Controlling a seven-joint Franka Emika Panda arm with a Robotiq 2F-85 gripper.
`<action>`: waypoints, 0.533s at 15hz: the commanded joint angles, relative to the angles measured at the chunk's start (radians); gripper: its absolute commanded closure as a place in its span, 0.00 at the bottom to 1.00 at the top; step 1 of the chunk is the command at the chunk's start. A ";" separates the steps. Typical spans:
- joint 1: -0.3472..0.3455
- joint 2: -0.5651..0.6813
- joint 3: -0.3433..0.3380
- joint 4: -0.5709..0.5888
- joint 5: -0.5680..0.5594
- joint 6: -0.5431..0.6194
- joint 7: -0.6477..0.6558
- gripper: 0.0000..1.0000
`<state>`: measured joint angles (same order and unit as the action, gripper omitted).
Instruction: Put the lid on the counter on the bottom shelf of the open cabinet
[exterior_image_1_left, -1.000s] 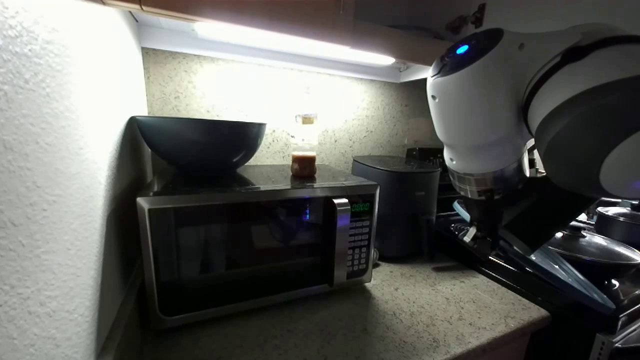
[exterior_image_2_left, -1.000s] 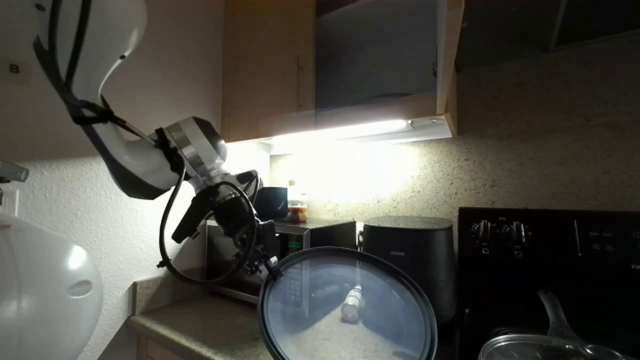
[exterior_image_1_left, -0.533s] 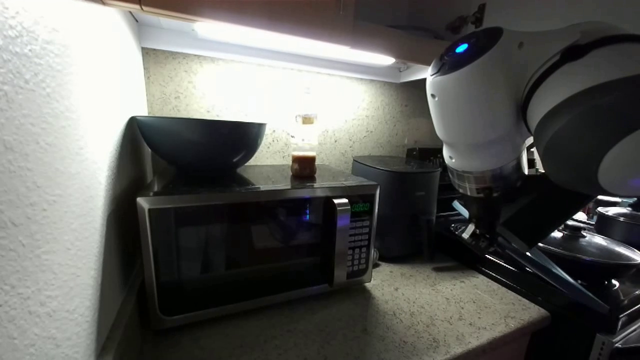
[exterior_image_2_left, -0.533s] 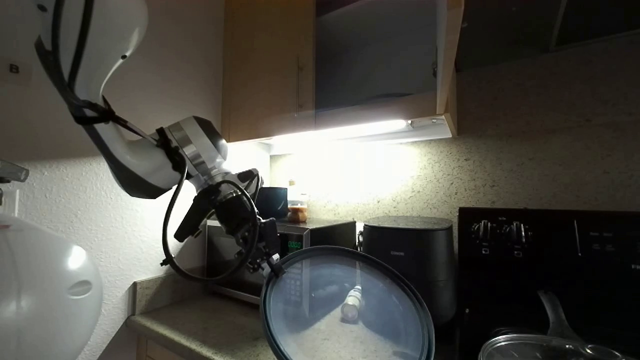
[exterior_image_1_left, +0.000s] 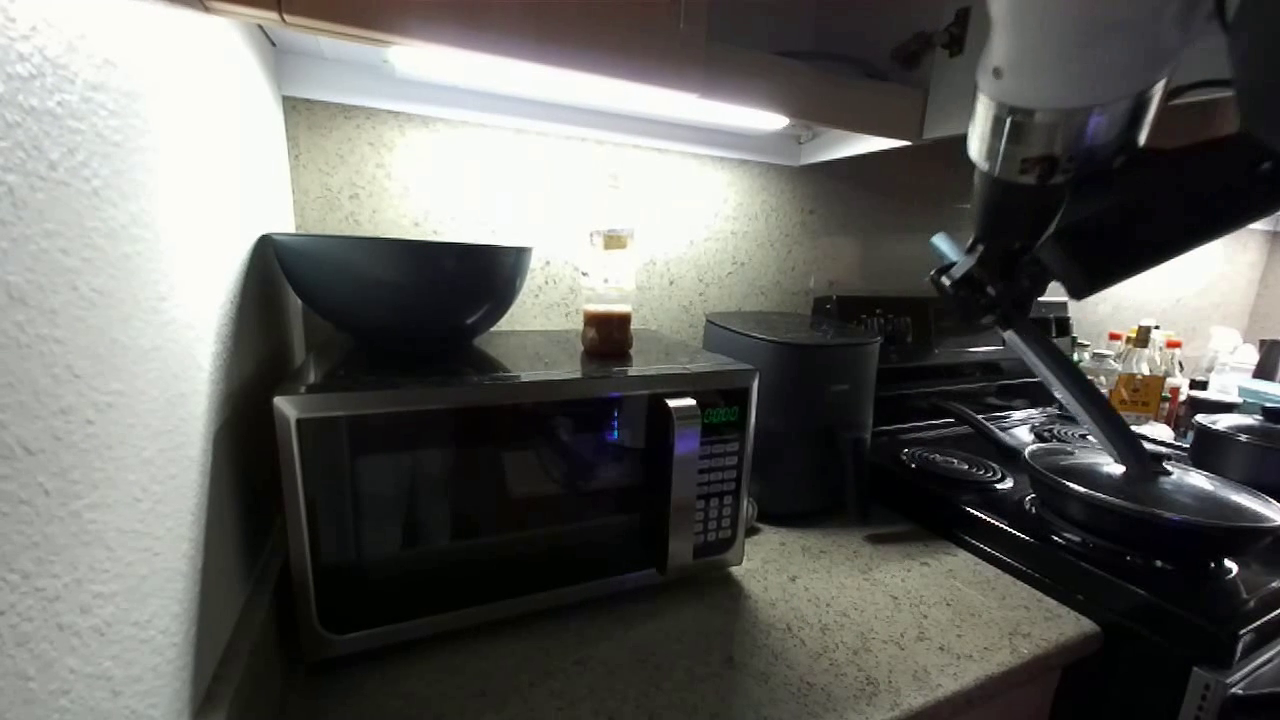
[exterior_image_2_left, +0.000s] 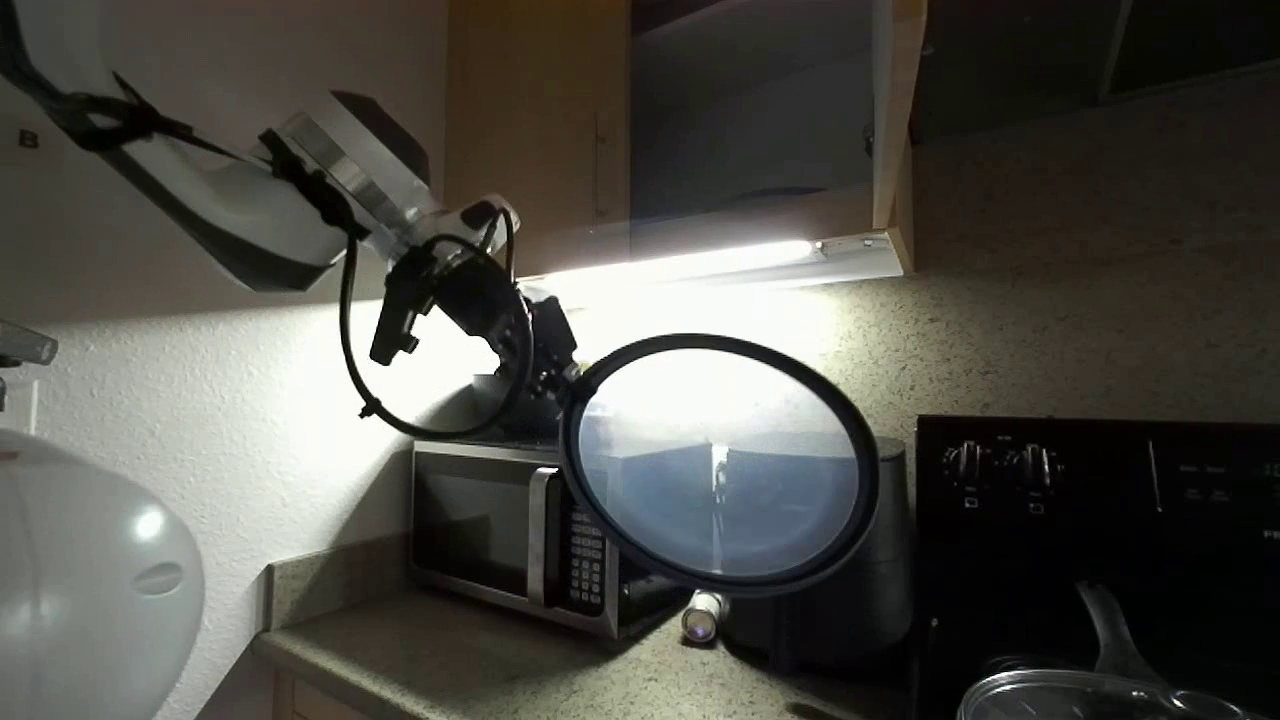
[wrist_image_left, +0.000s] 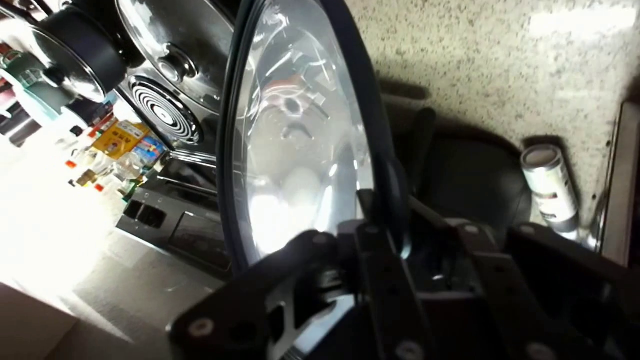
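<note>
Wrist view shows the gripper (wrist_image_left: 394, 206) closed on the lid (wrist_image_left: 302, 130), its jaws parted only by the thickness of the rim, with the rest of the lid reaching out beyond them. From where I stand the lid hangs in the air, clear of the counter (exterior_image_2_left: 400, 650), caught by its left edge, so nearly all its breadth lies right of the gripper and lower. In an exterior view it shows as a thin slanting bar, the low end toward the stove (exterior_image_1_left: 1120, 580); it is steep, nowhere near level. The cabinet (exterior_image_2_left: 740, 115) is overhead, its bottom shelf (exterior_image_2_left: 755, 213) higher than the lid's top edge and, I think, on the far side of it. So the move, to my eye, calls for a good lift and a turn toward flat before reaching far; held at one edge, the lid could tip in the grip or knock the shelf's front
</note>
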<state>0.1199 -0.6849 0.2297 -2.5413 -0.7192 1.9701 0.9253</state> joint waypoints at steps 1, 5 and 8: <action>-0.022 -0.048 0.006 -0.007 0.013 0.013 -0.006 0.87; -0.030 -0.143 -0.006 -0.044 0.018 0.030 -0.008 0.87; -0.033 -0.149 -0.005 -0.046 -0.009 0.066 -0.005 0.95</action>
<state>0.1172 -0.8227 0.2039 -2.5924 -0.7192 1.9992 0.9342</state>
